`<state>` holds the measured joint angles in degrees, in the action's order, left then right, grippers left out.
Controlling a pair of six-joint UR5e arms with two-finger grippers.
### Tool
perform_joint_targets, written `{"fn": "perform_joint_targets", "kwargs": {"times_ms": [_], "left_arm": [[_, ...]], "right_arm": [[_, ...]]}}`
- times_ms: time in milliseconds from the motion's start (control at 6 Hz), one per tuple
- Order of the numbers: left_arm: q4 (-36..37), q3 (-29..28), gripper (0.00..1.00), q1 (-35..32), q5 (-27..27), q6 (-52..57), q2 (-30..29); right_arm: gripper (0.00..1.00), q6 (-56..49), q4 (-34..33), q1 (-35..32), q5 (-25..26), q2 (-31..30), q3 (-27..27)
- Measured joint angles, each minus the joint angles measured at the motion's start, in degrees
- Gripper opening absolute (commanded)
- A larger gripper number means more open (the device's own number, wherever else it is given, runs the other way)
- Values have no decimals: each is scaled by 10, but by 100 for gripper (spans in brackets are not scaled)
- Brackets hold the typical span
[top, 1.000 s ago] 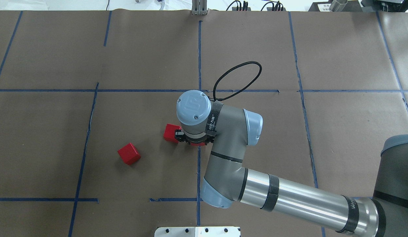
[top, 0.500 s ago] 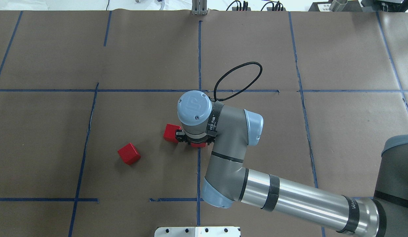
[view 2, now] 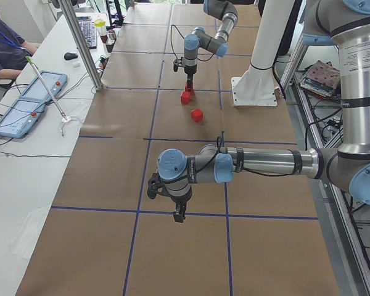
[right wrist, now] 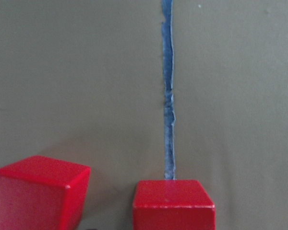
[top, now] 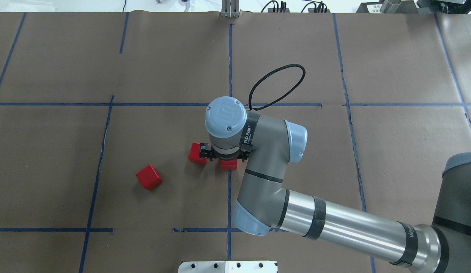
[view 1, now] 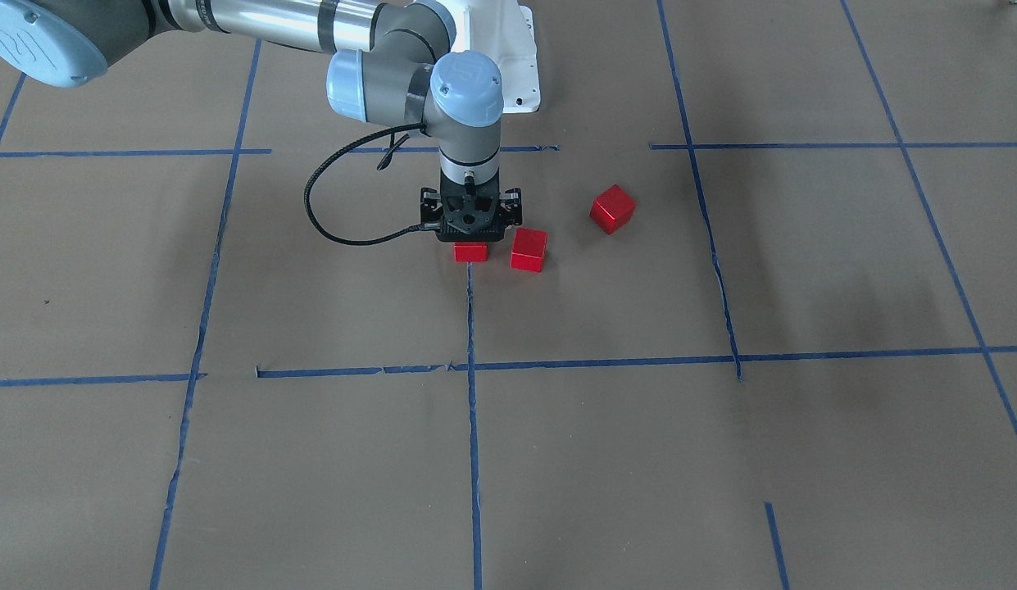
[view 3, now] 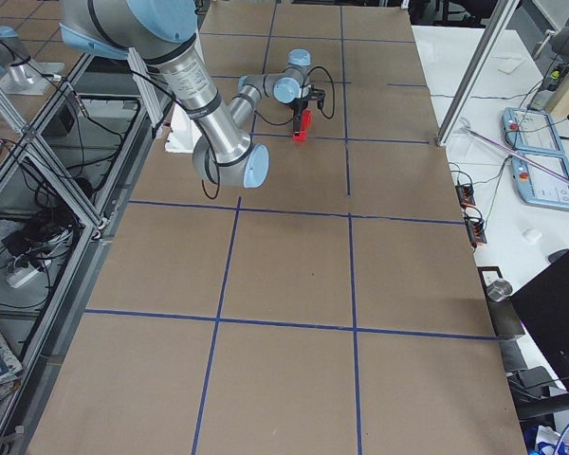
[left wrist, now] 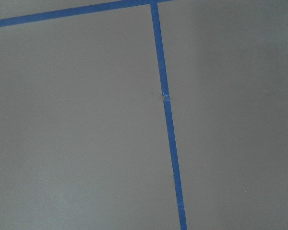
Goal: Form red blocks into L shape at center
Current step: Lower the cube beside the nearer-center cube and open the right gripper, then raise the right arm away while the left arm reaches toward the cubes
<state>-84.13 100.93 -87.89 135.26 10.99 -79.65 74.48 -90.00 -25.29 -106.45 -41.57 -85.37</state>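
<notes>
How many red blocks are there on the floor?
3. One red block sits on the middle blue tape line. A second red block is close beside it, not touching. The third red block lies farther off, alone. I see no others.

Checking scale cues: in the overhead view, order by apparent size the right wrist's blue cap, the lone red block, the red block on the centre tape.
Blue cap: largest, but nearest the camera.
Lone red block: next.
Red block on the tape line: smallest showing, mostly hidden, so unsure.
</notes>
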Motion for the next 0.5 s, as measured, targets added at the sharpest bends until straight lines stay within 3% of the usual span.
{"fn": "perform_joint_targets", "kwargs": {"times_ms": [500], "left_arm": [[0,5,100,7,-1,-2,-25]], "right_arm": [[99,-87,-39,-122,-93,-15,-53]]}}
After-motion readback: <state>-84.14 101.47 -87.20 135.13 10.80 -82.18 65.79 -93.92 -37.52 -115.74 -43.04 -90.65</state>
